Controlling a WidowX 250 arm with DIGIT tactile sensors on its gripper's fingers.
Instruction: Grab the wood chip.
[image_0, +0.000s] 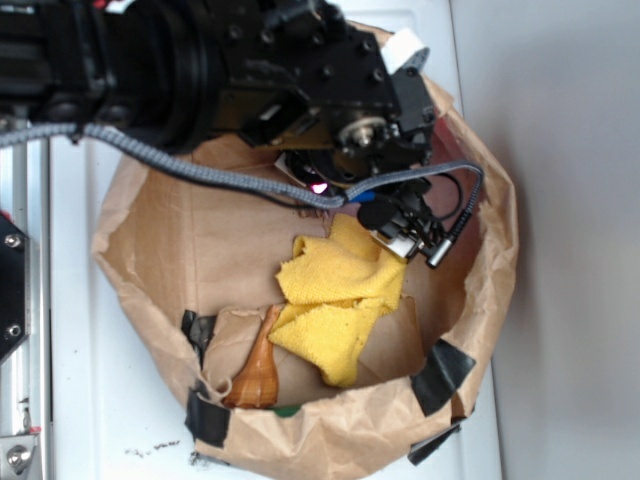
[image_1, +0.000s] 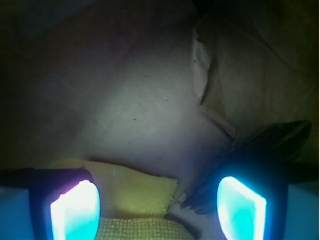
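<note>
Crinkled matt brown paper bag (image_0: 160, 250), nubbly yellow cloth (image_0: 335, 300), glossy orange-brown cone-shaped piece (image_0: 257, 375).

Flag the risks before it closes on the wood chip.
1. The wood chip sits by one of the fingers, not centered in the open gripper, so closing may push it aside.
2. The yellow cloth fills the gap between the fingers, so it could be grabbed instead.
3. The arm reaches deep inside the paper bag; its wall could snag.
</note>
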